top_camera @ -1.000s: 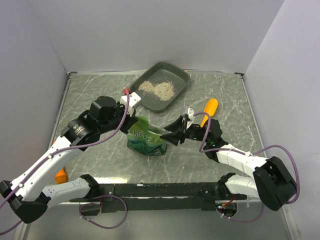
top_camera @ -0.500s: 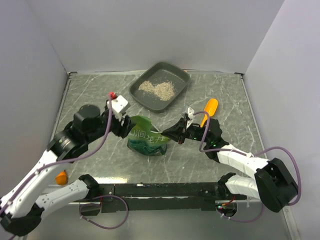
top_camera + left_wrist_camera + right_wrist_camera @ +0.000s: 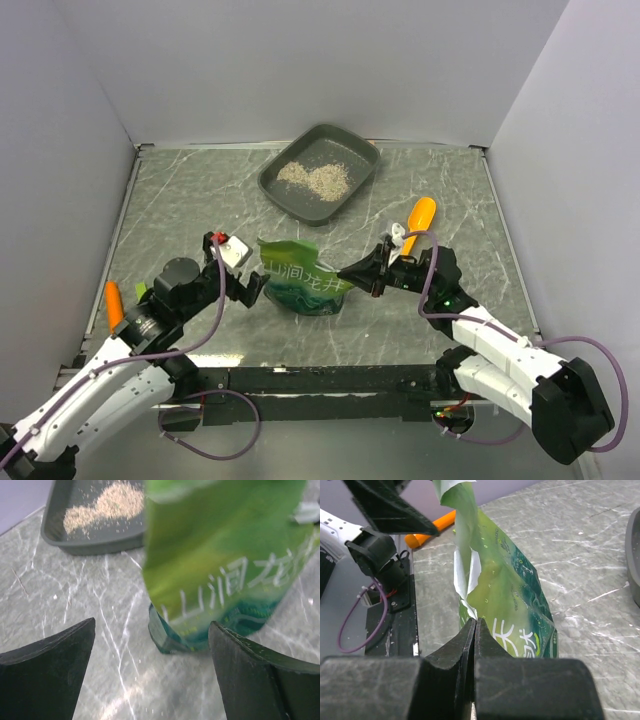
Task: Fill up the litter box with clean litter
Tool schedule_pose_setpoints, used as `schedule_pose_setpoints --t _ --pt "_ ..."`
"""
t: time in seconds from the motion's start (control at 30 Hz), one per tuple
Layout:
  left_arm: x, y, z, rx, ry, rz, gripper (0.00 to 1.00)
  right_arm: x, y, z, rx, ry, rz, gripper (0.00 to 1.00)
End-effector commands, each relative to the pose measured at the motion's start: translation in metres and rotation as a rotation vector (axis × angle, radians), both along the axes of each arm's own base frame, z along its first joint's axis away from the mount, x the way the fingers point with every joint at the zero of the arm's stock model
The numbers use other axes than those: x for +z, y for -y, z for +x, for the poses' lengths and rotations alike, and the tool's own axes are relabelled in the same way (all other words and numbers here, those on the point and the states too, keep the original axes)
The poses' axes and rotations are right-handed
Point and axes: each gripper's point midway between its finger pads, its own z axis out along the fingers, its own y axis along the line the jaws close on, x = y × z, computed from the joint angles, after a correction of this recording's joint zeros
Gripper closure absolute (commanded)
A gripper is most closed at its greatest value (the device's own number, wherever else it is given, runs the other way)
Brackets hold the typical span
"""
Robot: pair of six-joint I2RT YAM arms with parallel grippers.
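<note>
The litter box is a dark grey tray at the back of the table, with a small pile of clean litter in it. The tray and its granules also show in the left wrist view. A green bag stands upright between the arms. My right gripper is shut on the bag's torn top edge, its jaws pressed together on the film. My left gripper is open just left of the bag, touching nothing.
An orange scoop lies right of the bag, behind the right arm. Another orange piece lies at the table's left edge beside the left arm. White walls close in the table on three sides.
The left gripper opened, let go of the bag and drew back towards the near left. The right gripper shut on the bag's top edge and the bag now stands straighter.
</note>
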Motion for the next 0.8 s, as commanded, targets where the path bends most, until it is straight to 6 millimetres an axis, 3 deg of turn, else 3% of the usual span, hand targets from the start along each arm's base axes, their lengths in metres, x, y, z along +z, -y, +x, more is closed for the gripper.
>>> schedule_pose_setpoints --t 0.0,0.2,0.27,0.4,0.47,0.77 --pt "0.041 0.020 0.015 -0.058 0.123 -0.157 0.02 0.016 -0.001 -0.010 0.048 0.068 0.066 1.00" --pt "0.048 0.033 0.024 -0.205 0.098 -0.237 0.04 0.008 -0.002 -0.018 0.082 0.030 0.084 1.00" --pt "0.051 0.041 0.012 -0.328 0.042 -0.275 0.05 0.009 -0.001 -0.020 0.082 0.034 0.084 1.00" --pt "0.046 0.041 0.012 -0.432 -0.025 -0.305 0.07 0.010 0.000 -0.022 0.092 0.034 0.087 1.00" --pt "0.044 0.047 0.000 -0.527 -0.074 -0.330 0.09 0.007 -0.001 -0.022 0.100 0.021 0.088 1.00" --pt "0.032 0.053 -0.012 -0.630 -0.151 -0.367 0.22 0.004 -0.002 -0.018 0.092 -0.004 0.086 1.00"
